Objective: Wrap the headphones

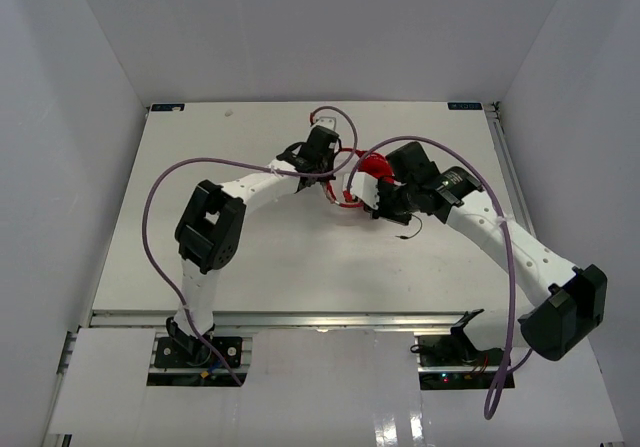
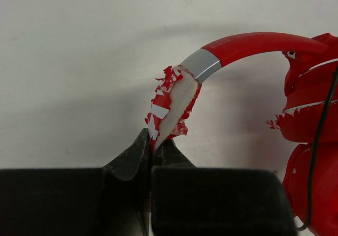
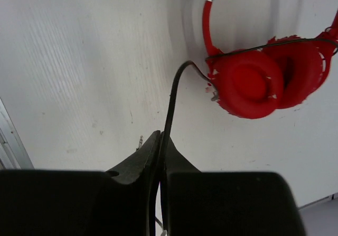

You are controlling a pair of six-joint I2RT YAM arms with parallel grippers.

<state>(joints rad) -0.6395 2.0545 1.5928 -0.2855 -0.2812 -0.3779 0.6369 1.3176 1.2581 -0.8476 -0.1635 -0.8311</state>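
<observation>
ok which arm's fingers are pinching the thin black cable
The right arm's fingers: they are shut on the cable, which runs up to the red ear cups. The left arm's fingers clamp the peeling headband padding instead.

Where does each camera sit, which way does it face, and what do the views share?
Top external: above and behind the bases, looking down on the white table; both arms show.
Left wrist: faces along its fingers; left gripper shut on the peeling headband of the red over-ear headphones.
Right wrist: faces down its fingers; right gripper shut on the thin black cable.
Shared: all show the headphones.
</observation>
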